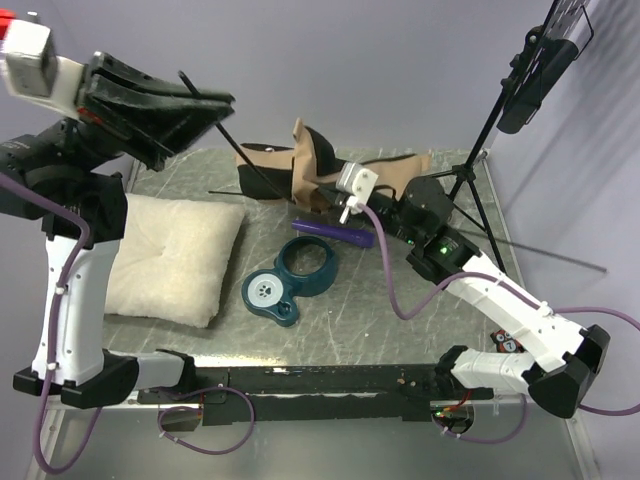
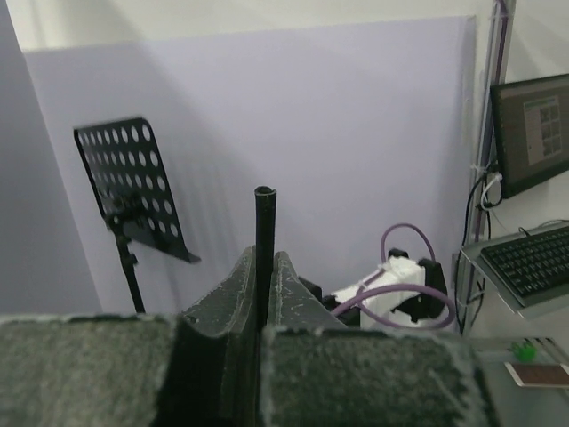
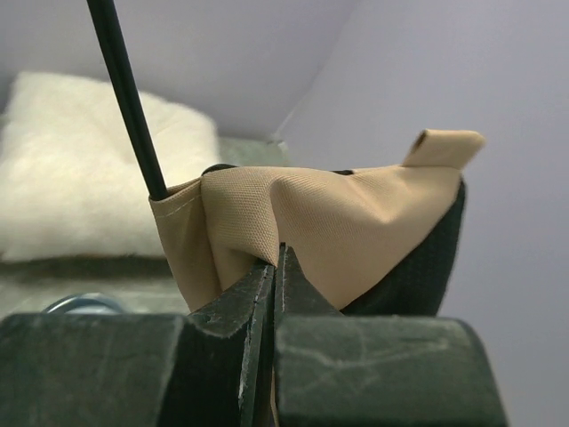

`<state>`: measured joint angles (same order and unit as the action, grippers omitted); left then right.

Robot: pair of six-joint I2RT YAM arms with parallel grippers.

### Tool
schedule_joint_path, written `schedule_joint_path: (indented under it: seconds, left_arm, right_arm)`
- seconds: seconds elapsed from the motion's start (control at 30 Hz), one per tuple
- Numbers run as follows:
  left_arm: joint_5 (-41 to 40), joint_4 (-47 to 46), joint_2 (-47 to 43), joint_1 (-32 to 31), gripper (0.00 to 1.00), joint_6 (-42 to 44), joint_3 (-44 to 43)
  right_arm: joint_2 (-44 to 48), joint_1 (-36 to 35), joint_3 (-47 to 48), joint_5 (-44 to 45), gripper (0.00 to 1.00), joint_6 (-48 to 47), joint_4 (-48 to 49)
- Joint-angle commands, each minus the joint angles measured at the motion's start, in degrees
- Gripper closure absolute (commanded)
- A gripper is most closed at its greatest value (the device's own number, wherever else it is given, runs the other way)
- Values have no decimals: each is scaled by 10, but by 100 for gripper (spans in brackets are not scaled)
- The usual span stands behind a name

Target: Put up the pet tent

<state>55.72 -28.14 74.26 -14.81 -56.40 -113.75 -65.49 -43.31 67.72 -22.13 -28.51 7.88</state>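
The pet tent [image 1: 272, 160] lies collapsed at the back of the table, tan fabric over a black base. A thin dark pole [image 1: 230, 138] rises from it up to the left. My left gripper [image 1: 210, 105] is raised high at the upper left and is shut on that pole [image 2: 264, 222], whose tip sticks out above the fingertips [image 2: 289, 280]. My right gripper [image 1: 325, 192] is raised at the tent and shut on a fold of its tan fabric [image 3: 356, 209]. In the right wrist view the pole [image 3: 124, 98] enters a sleeve at the fabric's left corner.
A cream pillow [image 1: 170, 255] lies on the left of the table. In front of the tent are a purple stick [image 1: 335, 232], a teal ring-shaped bowl [image 1: 305, 265] and a round teal piece [image 1: 265, 292] with a white disc on top. A music stand [image 1: 540, 70] stands at the back right.
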Motion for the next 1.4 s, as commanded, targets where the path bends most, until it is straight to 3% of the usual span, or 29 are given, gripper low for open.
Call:
schedule_joint_path:
  seconds: [0.0, 0.07, 0.13, 0.3, 0.47, 0.63, 0.8, 0.97, 1.1, 1.27, 1.37]
  left_arm:
    - [109, 112, -24, -1, 99, 6, 69]
    - [149, 167, -37, -2, 99, 28, 109]
    - [178, 278, -41, -2, 99, 90, 123]
    - [165, 517, -63, -2, 99, 245, 178]
    - [142, 625, -86, -1, 99, 349, 263]
    - [127, 742, -93, -2, 99, 443, 285]
    - [107, 833, -100, -2, 99, 511, 269]
    - [83, 883, -110, -1, 99, 547, 267]
    - [76, 889, -112, -1, 99, 552, 263]
    - [76, 890, -107, -1, 99, 554, 256]
    - [79, 889, -105, -1, 99, 554, 255]
  right_arm:
    - [51, -32, -29, -31, 100, 15, -1]
    - [62, -47, -43, -39, 100, 15, -17]
    - [67, -61, -55, -47, 100, 25, -36]
    - [85, -99, -101, -73, 100, 37, -60]
    - [79, -123, -118, -84, 100, 46, -66]
    - [84, -123, -132, -77, 100, 64, -76]
    - [101, -123, -128, -78, 65, 69, -152]
    - [128, -118, -103, -63, 36, 42, -230]
    - [143, -44, -81, -126, 16, 29, -265]
    - [90, 104, -36, -238, 13, 12, -310]
    - [72, 150, -58, -270, 13, -14, -267]
